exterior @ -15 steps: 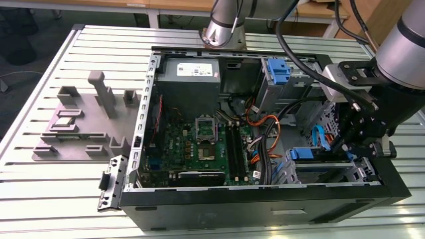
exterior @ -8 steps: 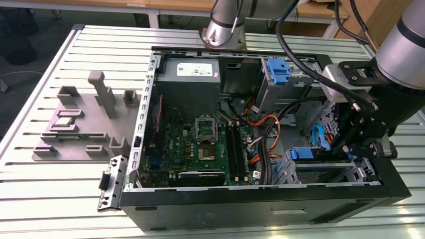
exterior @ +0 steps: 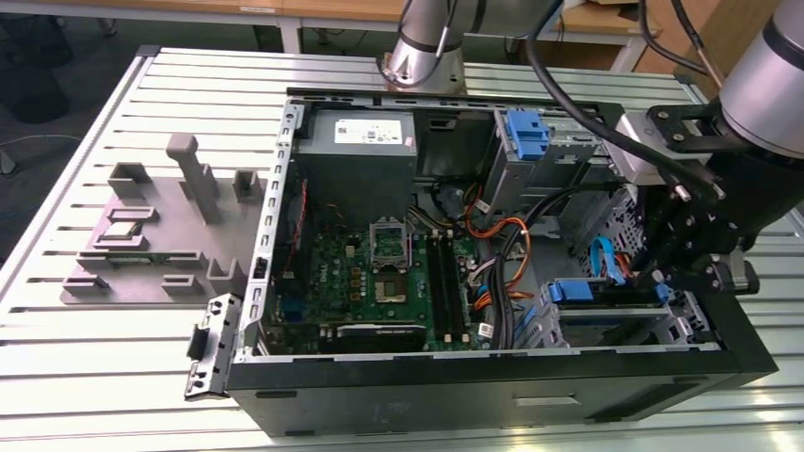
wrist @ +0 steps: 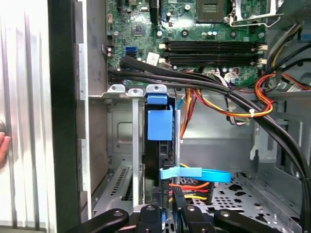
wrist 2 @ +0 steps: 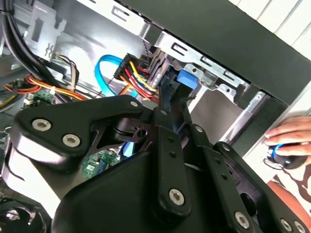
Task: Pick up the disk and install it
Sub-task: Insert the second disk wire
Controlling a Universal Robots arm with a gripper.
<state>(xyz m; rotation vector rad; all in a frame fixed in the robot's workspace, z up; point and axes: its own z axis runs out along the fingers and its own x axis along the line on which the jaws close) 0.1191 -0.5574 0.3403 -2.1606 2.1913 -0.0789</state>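
The disk [wrist: 159,127] stands on edge in the metal drive cage [wrist: 121,126] at the case's corner, its blue plastic frame facing up. In the exterior view the disk [exterior: 605,291] sits in that cage at the open case's right side, low in the picture. My gripper [wrist: 167,198] reaches down from above onto the end of the disk nearest the case wall. Its black fingers [wrist: 176,196] are drawn close together on the disk's edge. In the second wrist view the gripper [wrist 2: 171,99] ends at the blue frame [wrist 2: 187,80], beside the red and yellow power wires.
A blue flat cable [wrist: 194,174] and orange, red and yellow wires [wrist: 228,109] run beside the cage. The motherboard [exterior: 377,278] covers part of the case floor. A bare blue bracket [exterior: 528,132] sits in the far bay. A grey fixture [exterior: 151,235] stands outside the case. A person's hand [wrist 2: 291,138] rests outside the case wall.
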